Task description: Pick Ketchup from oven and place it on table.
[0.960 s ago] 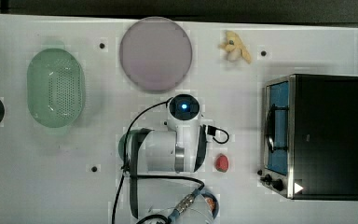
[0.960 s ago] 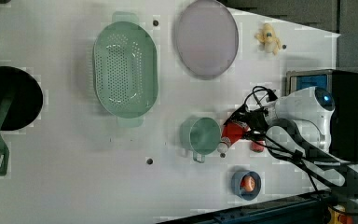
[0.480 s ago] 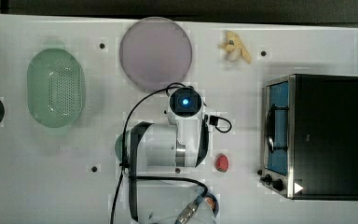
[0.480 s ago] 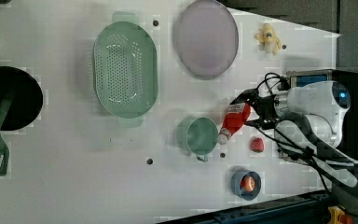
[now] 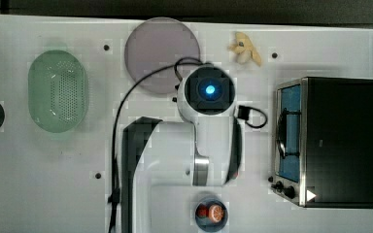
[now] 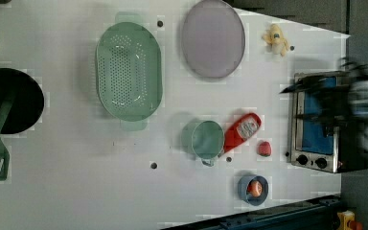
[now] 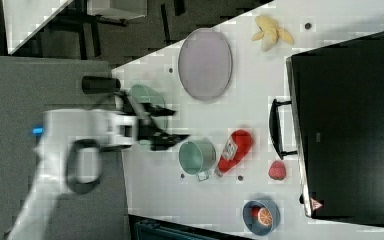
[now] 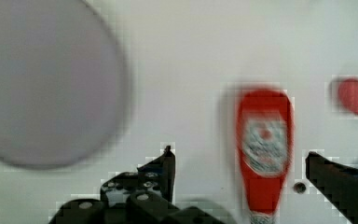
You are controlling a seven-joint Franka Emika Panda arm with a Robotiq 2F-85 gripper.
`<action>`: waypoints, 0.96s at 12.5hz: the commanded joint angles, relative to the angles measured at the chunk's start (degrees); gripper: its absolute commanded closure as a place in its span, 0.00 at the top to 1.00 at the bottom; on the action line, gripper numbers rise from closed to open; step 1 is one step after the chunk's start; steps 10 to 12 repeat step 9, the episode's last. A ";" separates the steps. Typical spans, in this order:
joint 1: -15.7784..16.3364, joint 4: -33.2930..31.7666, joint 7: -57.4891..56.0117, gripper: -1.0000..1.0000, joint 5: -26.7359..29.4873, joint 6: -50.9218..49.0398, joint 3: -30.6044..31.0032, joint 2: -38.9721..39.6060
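A: Where is the ketchup?

B: Lying flat on the table, red body and white label up, cap end touching the green cup. In the left view it lies between that cup and the oven, nearer the table's bottom edge than its top one. A small red strawberry piece sits just beside it on the oven side, apart from it.

A: And the gripper?

B: Spread wide, holding nothing. In the wrist view the two dark fingers stand either side of the bottle without touching it, up off the table. In the right view the gripper looks blurred, well clear of the bottle.

A: The oven?

B: Shut, at the right edge of the table in the top view, bluish door and handle facing the middle.

A: Anything else nearby?

B: A pale purple plate near the top edge in the left view, a green colander beside it, and a blue bowl with orange pieces near the bottom edge.
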 commanded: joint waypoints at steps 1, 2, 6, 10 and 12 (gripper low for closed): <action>0.55 9.11 2.01 1.00 1.10 -9.69 0.38 -7.78; 0.54 12.20 2.01 1.00 1.09 -14.72 0.31 -8.92; 0.48 21.28 2.01 1.00 0.89 -31.91 0.07 -9.89; 0.44 22.05 2.01 1.00 0.89 -32.81 -0.10 -9.96; 0.44 22.05 2.01 1.00 0.89 -32.81 -0.10 -9.96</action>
